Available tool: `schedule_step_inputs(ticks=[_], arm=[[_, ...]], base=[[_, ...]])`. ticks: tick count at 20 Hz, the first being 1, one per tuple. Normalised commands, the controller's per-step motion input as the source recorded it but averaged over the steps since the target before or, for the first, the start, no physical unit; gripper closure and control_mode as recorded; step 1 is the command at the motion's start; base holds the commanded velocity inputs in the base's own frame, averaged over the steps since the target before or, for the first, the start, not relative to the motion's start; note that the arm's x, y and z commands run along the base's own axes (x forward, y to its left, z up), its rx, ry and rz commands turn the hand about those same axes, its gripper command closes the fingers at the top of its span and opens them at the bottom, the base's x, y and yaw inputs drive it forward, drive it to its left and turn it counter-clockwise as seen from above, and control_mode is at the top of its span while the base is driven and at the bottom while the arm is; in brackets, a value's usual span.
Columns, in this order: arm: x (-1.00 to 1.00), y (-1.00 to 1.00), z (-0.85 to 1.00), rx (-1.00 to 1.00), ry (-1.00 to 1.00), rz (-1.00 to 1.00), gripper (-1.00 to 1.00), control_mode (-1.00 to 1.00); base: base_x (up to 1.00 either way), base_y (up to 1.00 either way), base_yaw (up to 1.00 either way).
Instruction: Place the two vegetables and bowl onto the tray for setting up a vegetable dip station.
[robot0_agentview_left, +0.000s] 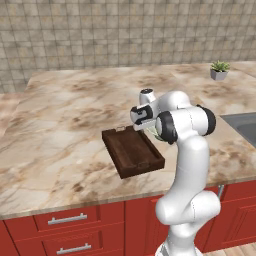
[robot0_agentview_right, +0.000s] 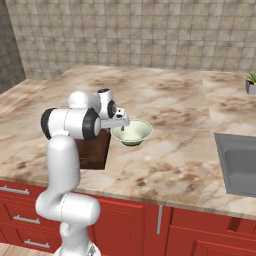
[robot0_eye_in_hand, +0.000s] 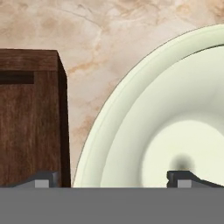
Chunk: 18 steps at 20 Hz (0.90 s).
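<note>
Wide-open and holding nothing, claw (robot0_eye_in_hand: 113, 178) straddles the round pale green ceramic bowl's (robot0_eye_in_hand: 175, 127) rim beside the dark wooden rectangular tray (robot0_eye_in_hand: 28, 127); descend squarely before pinching.

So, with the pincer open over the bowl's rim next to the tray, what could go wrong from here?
1. The open pincer straddles the bowl rim, one fingertip inside. The rim is wide and sloped, so the grip may slip or tip the bowl.
2. The bowl sits close beside the tray. A lift that is too low could knock the bowl against the tray's raised edge.
</note>
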Motion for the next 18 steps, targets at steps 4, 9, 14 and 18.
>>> schedule_step_inputs(ticks=[4,9,14,18], arm=[[0.01,-0.03,-0.04,0.0,0.0,0.04,-1.0,-1.0],[0.0,0.0,-0.05,0.0,0.0,0.02,1.0,-1.0],[0.0,0.0,-0.02,0.01,0.0,0.01,1.0,-1.0],[0.0,0.03,0.0,0.0,0.0,0.01,1.0,-1.0]], base=[[0.0,0.0,0.0],[0.0,0.0,0.0],[0.0,0.0,0.0],[0.0,0.0,0.0]])
